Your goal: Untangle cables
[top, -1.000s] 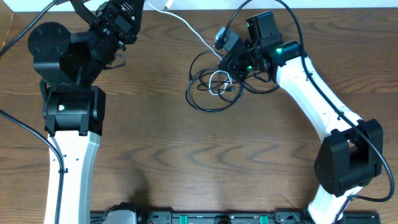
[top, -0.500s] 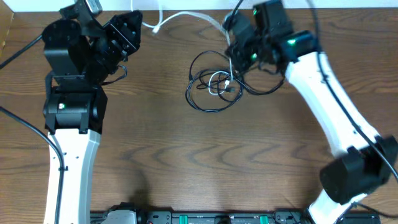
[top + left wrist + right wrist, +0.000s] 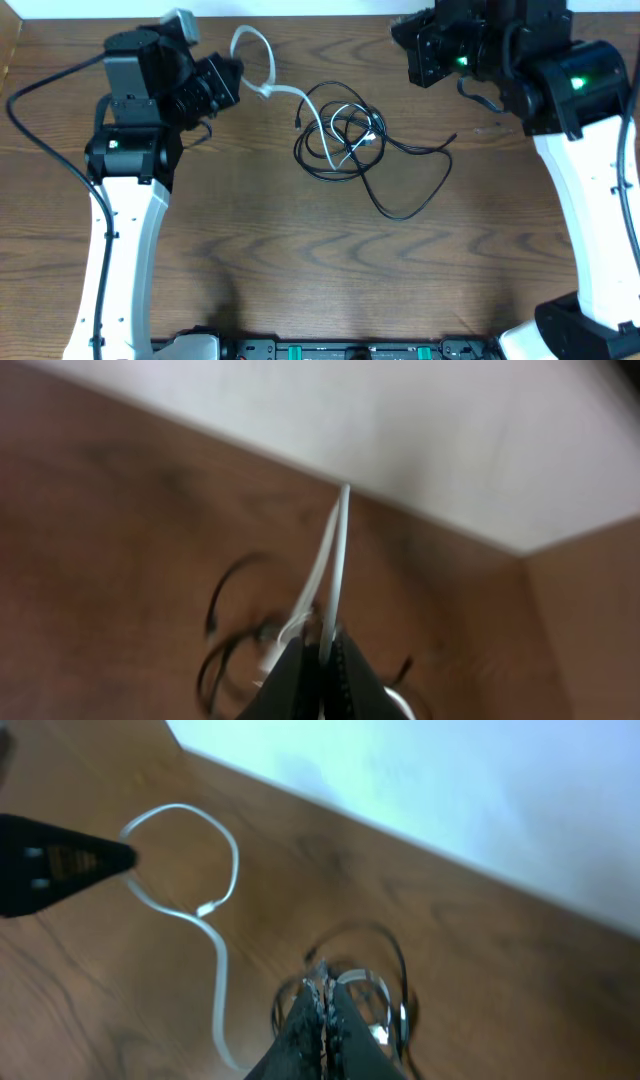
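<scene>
The cables lie as a tangle (image 3: 340,135) at the table's middle back: several thin black loops with one white cable (image 3: 262,60) running out to the left. My left gripper (image 3: 236,82) is shut on the white cable, which forms a raised loop; the left wrist view shows the white strand (image 3: 338,550) pinched between the fingers (image 3: 322,655). One black cable (image 3: 415,200) trails out to the right of the tangle. My right gripper (image 3: 408,35) is raised at the back right, apart from the tangle, with its fingers (image 3: 322,992) shut and nothing visible between them.
The wooden table (image 3: 300,270) ends at a white wall (image 3: 450,780) along the back. The arms' bases stand at the left (image 3: 120,240) and right (image 3: 600,230) sides. A black rail (image 3: 330,350) runs along the front edge.
The right gripper has lifted away from the tangle to the back right. A black cable now trails out to the right. The left gripper has come down, and the white cable is now looped.
</scene>
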You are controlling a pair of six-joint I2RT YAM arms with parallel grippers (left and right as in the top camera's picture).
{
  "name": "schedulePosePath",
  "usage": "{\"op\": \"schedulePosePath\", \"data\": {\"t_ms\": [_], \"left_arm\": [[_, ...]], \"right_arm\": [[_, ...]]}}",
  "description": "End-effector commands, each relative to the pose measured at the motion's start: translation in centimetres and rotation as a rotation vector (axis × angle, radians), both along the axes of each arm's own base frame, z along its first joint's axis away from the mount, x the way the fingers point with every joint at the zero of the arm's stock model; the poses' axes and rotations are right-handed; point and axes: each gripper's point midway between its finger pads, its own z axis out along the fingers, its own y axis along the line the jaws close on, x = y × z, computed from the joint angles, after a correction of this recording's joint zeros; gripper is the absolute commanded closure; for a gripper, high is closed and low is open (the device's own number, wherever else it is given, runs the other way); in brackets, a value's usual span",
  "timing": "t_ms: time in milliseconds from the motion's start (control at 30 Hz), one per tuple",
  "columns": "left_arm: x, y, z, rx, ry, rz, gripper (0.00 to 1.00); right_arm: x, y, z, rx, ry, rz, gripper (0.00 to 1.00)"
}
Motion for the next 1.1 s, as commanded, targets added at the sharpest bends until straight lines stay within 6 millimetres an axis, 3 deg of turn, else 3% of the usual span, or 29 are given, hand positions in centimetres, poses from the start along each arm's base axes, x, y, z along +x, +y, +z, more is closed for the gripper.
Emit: {"op": "schedulePosePath", "data": {"t_ms": [0, 133, 167, 233, 367, 467, 567, 733, 767, 1067], "left_arm": [[-0.9, -1.1, -1.4, 0.097, 0.000, -0.152, 0.92], [-2.4, -2.8, -1.6, 0.148, -0.056, -0.337, 0.92], [-2.7, -2.9, -1.5, 0.155, -0.059, -0.350, 0.92], [-3.0, -2.9, -1.7, 0.153, -0.046, -0.351, 0.92], [-3.6, -2.8, -2.5, 0.145, 0.001, -0.354, 0.92], [-4.3, -2.6, -3.3, 0.151, 0.050, -0.351, 0.92], [-4.5, -2.6, -3.5, 0.150, 0.064, -0.353, 0.92], [-4.5, -2.6, -3.5, 0.149, 0.064, -0.353, 0.92], [-4.5, -2.6, -3.6, 0.149, 0.065, -0.353, 0.92], [-4.4, -2.6, -3.6, 0.149, 0.067, -0.353, 0.92]], "right_arm": [[1.2, -1.6, -2.6, -0.043, 0.080, -0.079, 0.99], [2.7, -1.7, -5.5, -0.070, 0.146, -0.091, 0.98], [3.7, -1.6, -7.2, -0.085, 0.175, -0.089, 0.95], [5.0, -1.0, -9.6, -0.116, 0.200, -0.052, 0.84], [7.5, -0.5, -13.5, -0.160, 0.217, -0.017, 0.71], [10.3, -0.2, -17.8, -0.174, 0.233, 0.020, 0.58], [11.9, 0.2, -21.5, -0.143, 0.260, 0.091, 0.54], [12.3, 1.9, -27.1, -0.070, 0.324, 0.238, 0.55], [12.1, 2.4, -29.7, -0.054, 0.374, 0.264, 0.55], [11.2, 3.4, -34.7, -0.011, 0.467, 0.326, 0.58]]}}
